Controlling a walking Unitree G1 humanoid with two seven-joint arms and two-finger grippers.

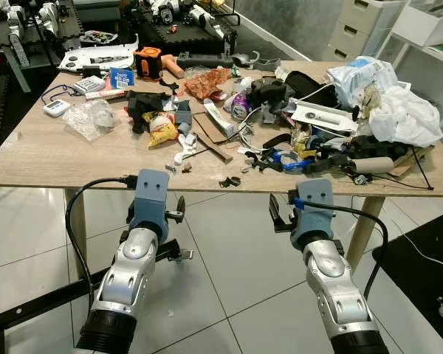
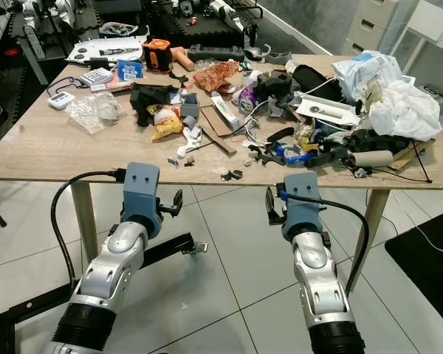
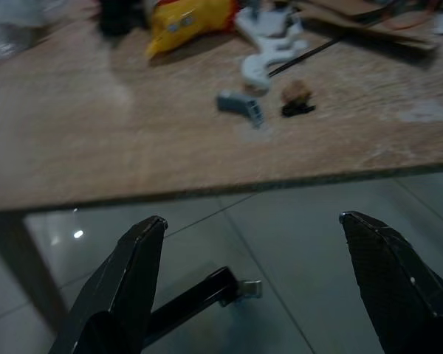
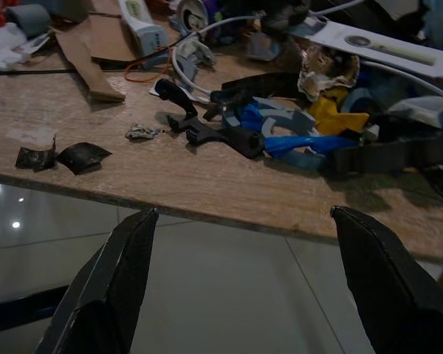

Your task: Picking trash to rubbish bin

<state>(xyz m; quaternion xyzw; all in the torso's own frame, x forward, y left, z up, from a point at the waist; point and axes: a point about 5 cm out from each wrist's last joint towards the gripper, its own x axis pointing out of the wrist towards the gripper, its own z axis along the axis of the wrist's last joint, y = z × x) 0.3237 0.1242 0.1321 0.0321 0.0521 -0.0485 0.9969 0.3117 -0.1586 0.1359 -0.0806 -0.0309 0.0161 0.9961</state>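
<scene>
2 grippers, left gripper (image 3: 247, 276) and right gripper (image 4: 240, 276), hang just in front of the near edge of the desk (image 1: 59, 158), jaws spread, nothing held. Judged progress: nil; all trash remains on the desk. Yellow snack wrapper (image 1: 161, 130) lies mid-desk, well beyond the left jaws. Black scraps (image 4: 59, 157) lie near the edge, just ahead of the right jaws.

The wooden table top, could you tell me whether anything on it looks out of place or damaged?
Yes: the wooden table is strewn with clutter. Torn black scraps lie near its front edge, and a crumpled yellow snack wrapper sits among tools and cables.
</scene>
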